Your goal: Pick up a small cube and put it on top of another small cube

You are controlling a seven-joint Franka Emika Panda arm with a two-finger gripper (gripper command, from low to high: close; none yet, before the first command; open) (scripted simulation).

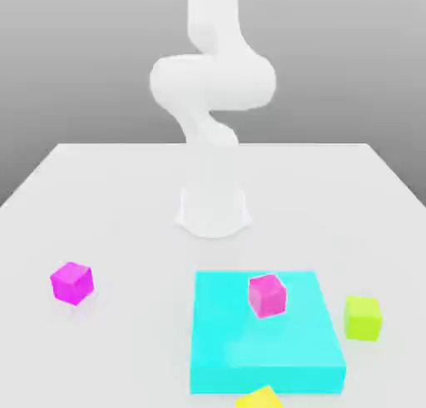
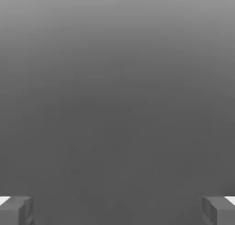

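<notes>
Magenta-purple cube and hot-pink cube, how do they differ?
The magenta-purple cube is a vivid purple; the hot-pink cube is rosier. The magenta-purple cube sits on the table, while the hot-pink cube rests on the cyan block. Both are small, plain cubes.

The small cubes are purple (image 1: 72,283), pink (image 1: 267,296), lime green (image 1: 363,318) and yellow (image 1: 260,398); the flat block (image 1: 262,331) is bright blue-green, the arm (image 1: 212,82) white.

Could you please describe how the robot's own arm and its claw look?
The arm is plain white, with smooth, rounded segments, a thick barrel-like joint across its middle and a flared base. I see no cables or markings on it. The claw has two separate, blocky fingers in dark grey, each with a small white patch at its outer side.
</notes>
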